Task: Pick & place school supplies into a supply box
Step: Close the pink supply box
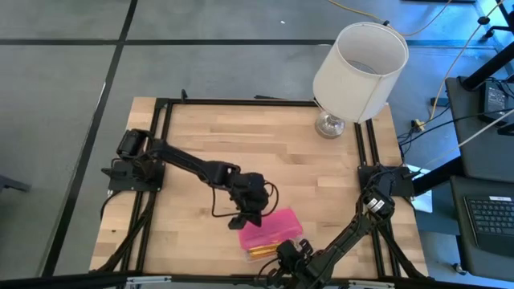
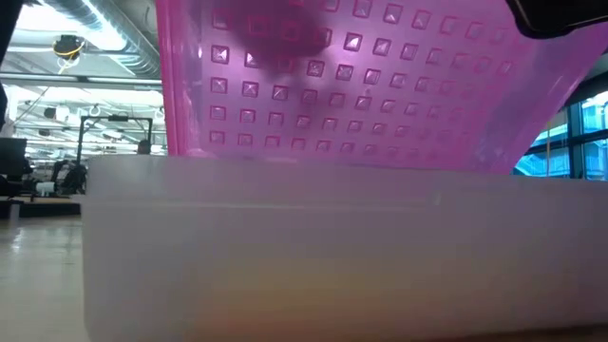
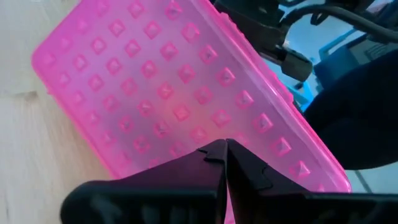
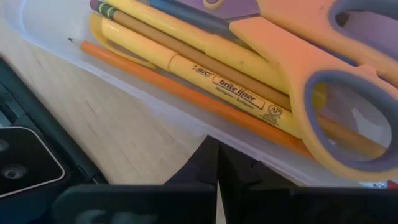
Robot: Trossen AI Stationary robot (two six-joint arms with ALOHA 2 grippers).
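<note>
The supply box (image 1: 271, 235) lies on the bench (image 1: 201, 152) near its front edge, between the two arms. Its pink dotted-grid lid (image 3: 180, 99) stands raised at an angle above the clear base (image 2: 332, 256); the low view shows the lid leaning over the base wall. Inside the base, the right wrist view shows a yellow highlighter (image 4: 205, 78), an orange pencil (image 4: 161, 84), a wood-brown pencil (image 4: 186, 53) and scissors (image 4: 323, 81) with yellow handles, the scissors lying across the others.

Task progress, as a judgement: loading appears complete or nearly so. No loose supplies show on the bench in the high view. The remaining step is likely to lower the lid and shut the box.

The left gripper (image 3: 225, 163) sits over the lid's outer face, jaws fully closed on nothing; whether the tips press on the lid cannot be told. The right gripper (image 4: 217, 171) is at the front edge of the bench, just beside the base wall, jaws also closed and empty.

A white-shaded lamp (image 1: 357, 68) stands at the far right corner, well apart from the work.
</note>
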